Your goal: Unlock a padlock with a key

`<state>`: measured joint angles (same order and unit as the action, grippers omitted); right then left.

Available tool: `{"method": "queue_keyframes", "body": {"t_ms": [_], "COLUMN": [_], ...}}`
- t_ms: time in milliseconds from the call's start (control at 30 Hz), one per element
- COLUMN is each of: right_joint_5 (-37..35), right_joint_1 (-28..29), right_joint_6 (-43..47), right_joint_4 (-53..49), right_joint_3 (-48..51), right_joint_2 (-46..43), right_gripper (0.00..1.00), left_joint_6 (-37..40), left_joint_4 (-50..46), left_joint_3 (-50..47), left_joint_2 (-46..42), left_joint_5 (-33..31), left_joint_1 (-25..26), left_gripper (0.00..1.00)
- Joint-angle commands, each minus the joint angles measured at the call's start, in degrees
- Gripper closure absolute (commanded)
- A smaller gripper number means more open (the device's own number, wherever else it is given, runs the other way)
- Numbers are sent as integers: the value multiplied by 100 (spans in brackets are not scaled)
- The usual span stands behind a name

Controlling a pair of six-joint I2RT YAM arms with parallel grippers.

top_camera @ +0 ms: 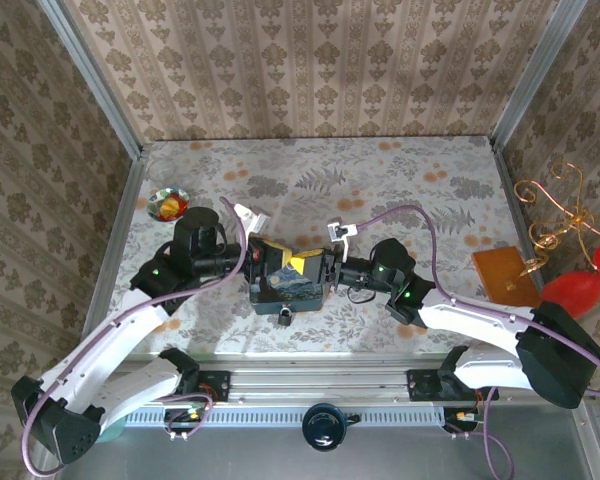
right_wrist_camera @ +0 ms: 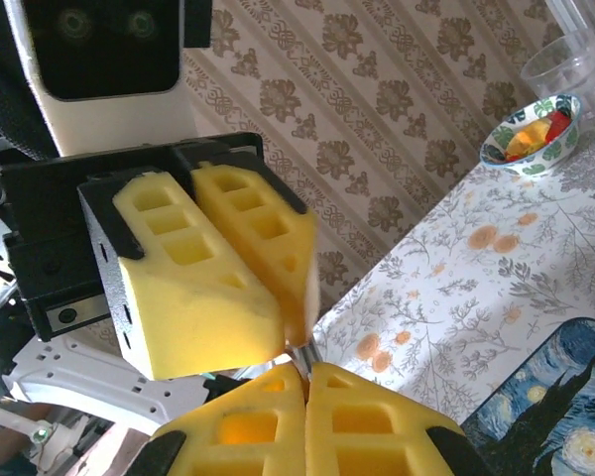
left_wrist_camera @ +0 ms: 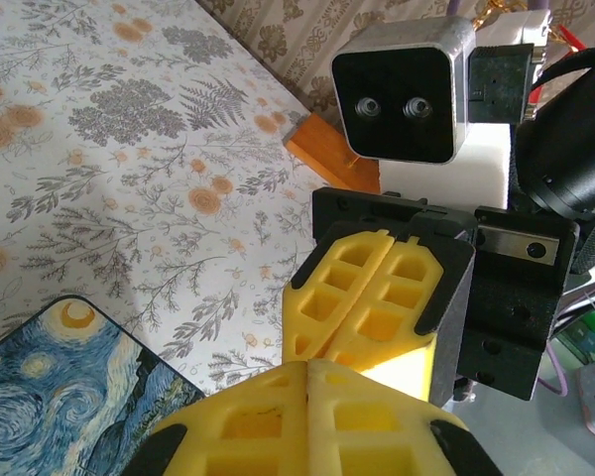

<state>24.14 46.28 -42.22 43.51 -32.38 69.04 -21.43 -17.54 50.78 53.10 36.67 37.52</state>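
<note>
A floral-print table point(top_camera: 400, 190) sits between damask-patterned walls point(top_camera: 310, 60).

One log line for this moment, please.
left gripper: jaws shut | right gripper: jaws shut | tip to tip by blue tin

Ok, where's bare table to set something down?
The far strip of table along the back wall, from the bowl across to the wooden block, is bare. The middle is crowded: the left end effector and right end effector meet over the starry-night tin.
</note>
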Motion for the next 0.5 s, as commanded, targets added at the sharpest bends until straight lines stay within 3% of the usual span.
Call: {"method": "queue_keyframes", "body": {"t_ms": [0,133,233,400,467], "right_joint_5": [-599,-1372,-2036,-2829,-3023], "right_joint_1": [19,5,-3,-9,-11], "right_joint_6": [176,214,259,155,88], "right_joint_4": [-541,-1465,-2331,-3416,-3693], "right_joint_3": [-16,-69,-196,-354,-389], "right_joint_2": [-181,-385,-491,-567,-567], "right_gripper": [100,100,100,100,100], "left_joint_6": [-2,26,80,-36,-65], "left_joint_4": [40,-300,-907,-2204,-2439], "left_joint_3": [-40,33,178,502,538], "left_joint_2": [-18,-28,-4,270,313], "left_joint_5": [-136,-684,-1480,-2936,-3341], "left_joint_1": [45,36,36,101,445], "left_gripper": [78,57,49,45,44]}}
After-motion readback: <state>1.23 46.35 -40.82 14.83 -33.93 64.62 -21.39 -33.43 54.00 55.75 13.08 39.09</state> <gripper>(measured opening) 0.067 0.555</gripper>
